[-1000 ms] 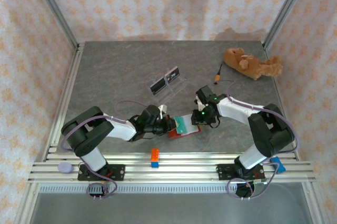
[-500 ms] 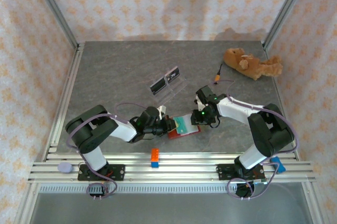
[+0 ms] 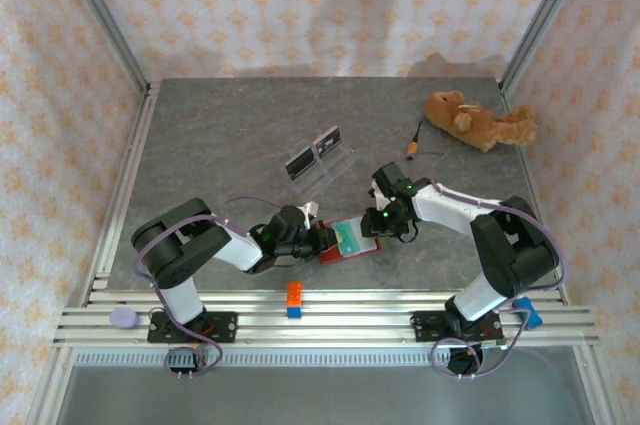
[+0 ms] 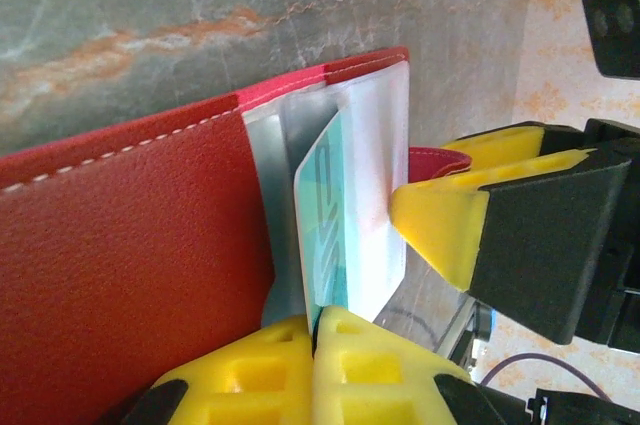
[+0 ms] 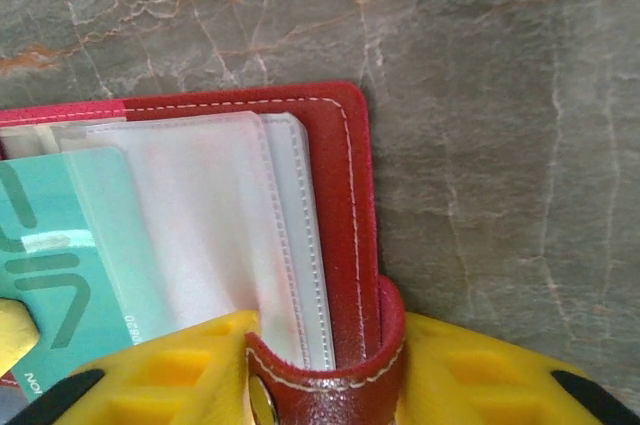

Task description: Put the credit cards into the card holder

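Red card holder (image 3: 345, 242) lies open at lower centre of the top view, with the teal card (image 4: 325, 215) partly inside its clear sleeve (image 5: 215, 225). Left gripper (image 4: 315, 323) is pressed together on that card's end. Right gripper (image 5: 325, 350) straddles the snap tab (image 5: 330, 385); clamped or loose, can't tell. Two dark cards (image 3: 312, 156) stand in the clear tray (image 3: 338, 171) further up.

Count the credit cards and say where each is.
3. Teal card partly inside the red card holder; one dark card and another dark card standing at the clear tray farther back. Others may be hidden in the holder.

Your top view looks down from behind the table's (image 3: 200, 145) near edge. Both wrist views sit very close, sharing the red card holder (image 4: 130, 245) from opposite sides.
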Controlling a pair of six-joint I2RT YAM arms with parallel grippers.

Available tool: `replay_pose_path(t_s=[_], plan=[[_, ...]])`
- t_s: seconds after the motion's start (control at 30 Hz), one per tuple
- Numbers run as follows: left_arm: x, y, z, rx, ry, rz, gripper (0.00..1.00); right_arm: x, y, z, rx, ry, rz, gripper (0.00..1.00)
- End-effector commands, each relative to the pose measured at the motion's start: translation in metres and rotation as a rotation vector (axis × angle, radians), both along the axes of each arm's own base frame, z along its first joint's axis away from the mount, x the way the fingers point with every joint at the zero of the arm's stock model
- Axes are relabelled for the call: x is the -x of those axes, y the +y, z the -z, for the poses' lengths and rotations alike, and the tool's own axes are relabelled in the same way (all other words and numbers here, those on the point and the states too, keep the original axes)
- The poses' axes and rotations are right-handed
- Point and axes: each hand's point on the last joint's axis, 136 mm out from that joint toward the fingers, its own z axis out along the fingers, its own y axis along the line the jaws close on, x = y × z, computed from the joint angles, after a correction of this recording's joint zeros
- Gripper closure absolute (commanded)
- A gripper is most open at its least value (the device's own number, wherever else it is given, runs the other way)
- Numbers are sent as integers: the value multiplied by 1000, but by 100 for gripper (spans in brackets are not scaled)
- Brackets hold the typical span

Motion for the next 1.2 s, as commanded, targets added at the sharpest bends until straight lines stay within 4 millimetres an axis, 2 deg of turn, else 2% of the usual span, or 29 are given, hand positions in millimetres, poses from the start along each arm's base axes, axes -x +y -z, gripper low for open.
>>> replay_pose_path(t_s=[0.0,0.17,0.33,0.53,0.67,0.77,1.03,1.17], plan=[[3,1,6,-16,6,-6,100,16,12,5,-50,49,-31,59],[1,0,5,-36,-2,5,100,15,13,5,-57,44,-31,55],[-2,-3,5,-39,-8,2,100,14,13,2,-64,36,-27,54],[-6,-18,0,-17,-20,8,100,14,16,1,-80,35,-27,53],[-7,-19,1,-23,-21,5,100,14,16,1,-85,34,-27,53],[-6,-17,2,-39,-23,5,95,14,16,0,-86,30,-28,51],[-3,3,-6,-173,-45,7,62,6,8,-12,-56,-42,-6,47],[-2,7,-5,-212,-41,16,56,7,7,-17,-50,-52,-21,44]])
